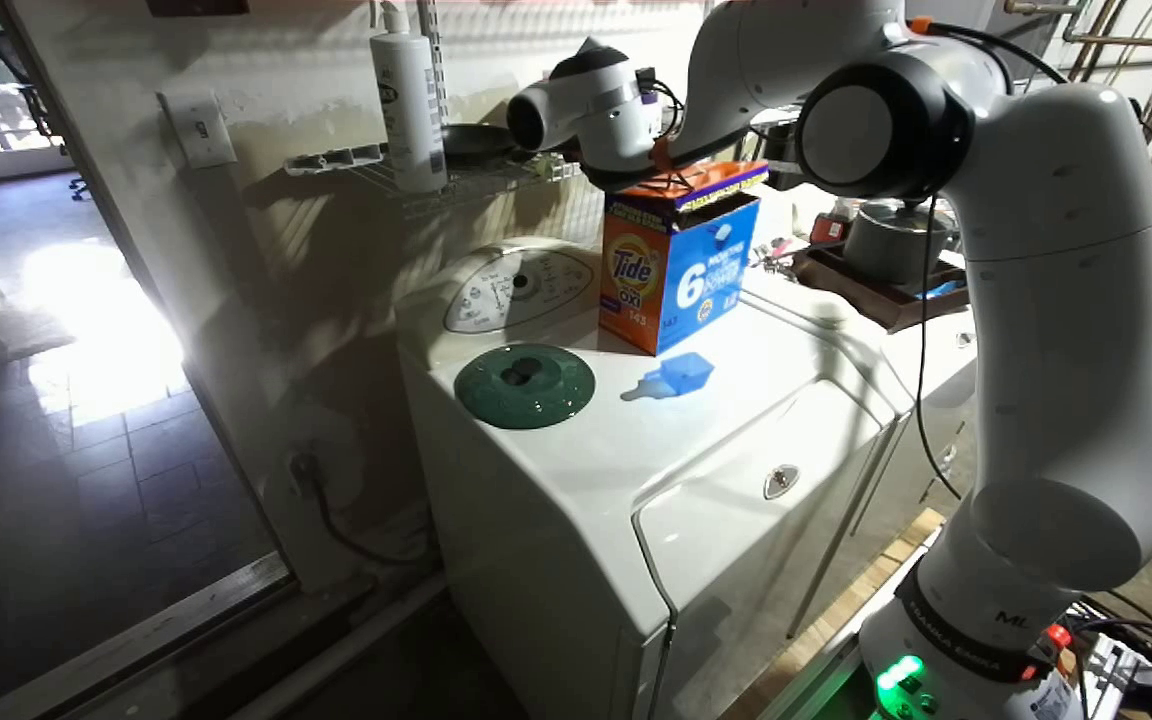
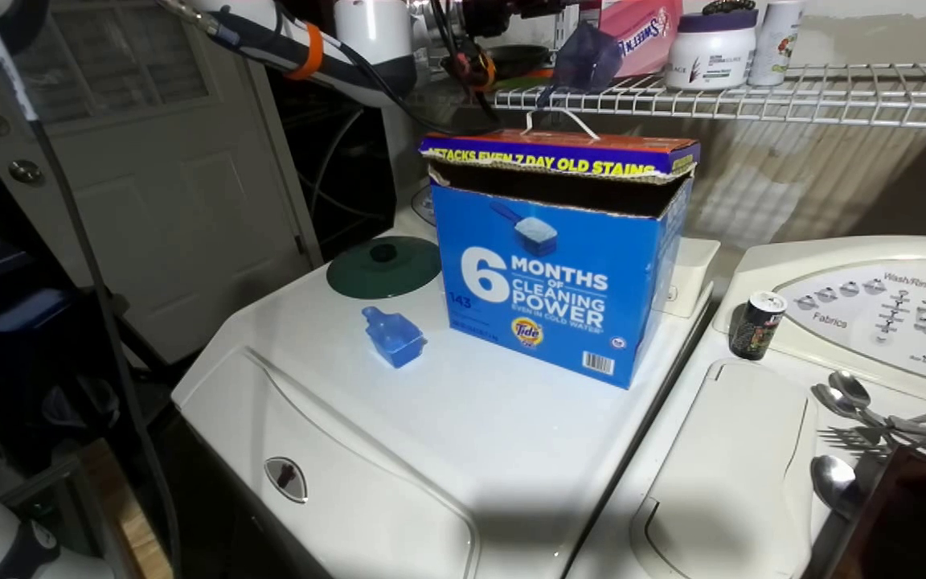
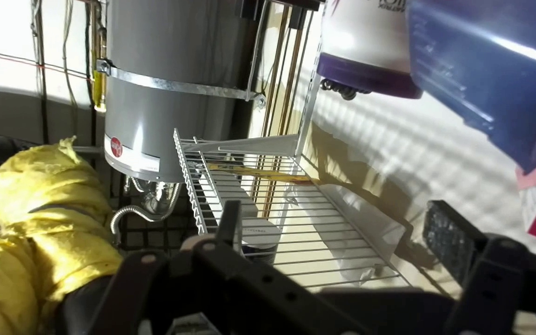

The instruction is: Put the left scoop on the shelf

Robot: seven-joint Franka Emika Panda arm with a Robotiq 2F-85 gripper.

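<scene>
Home laundry area: Wash/Rinse control panel [image 2: 889, 314], Tide box [image 1: 676, 270], grey water heater [image 3: 172, 116].

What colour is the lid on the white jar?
The lid is purple, clearest in the wrist view.

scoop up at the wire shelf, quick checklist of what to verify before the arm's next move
1. Gripper open: ok, jaws wide apart in the wrist view.
2. Upper scoop free of the jaws: ok, none of it shows between them.
3. Upper scoop at the wire shelf: ok, overlapping the pink packet in an exterior view.
4. Upper scoop resting securely: cannot tell, its contact with the rods is unclear.
5. Clearance above the Tide box: cannot tell, the arm's wrist overlaps its lid in an exterior view.
6. Bright blue scoop away from the gripper: ok, lying on the white machine.
</scene>
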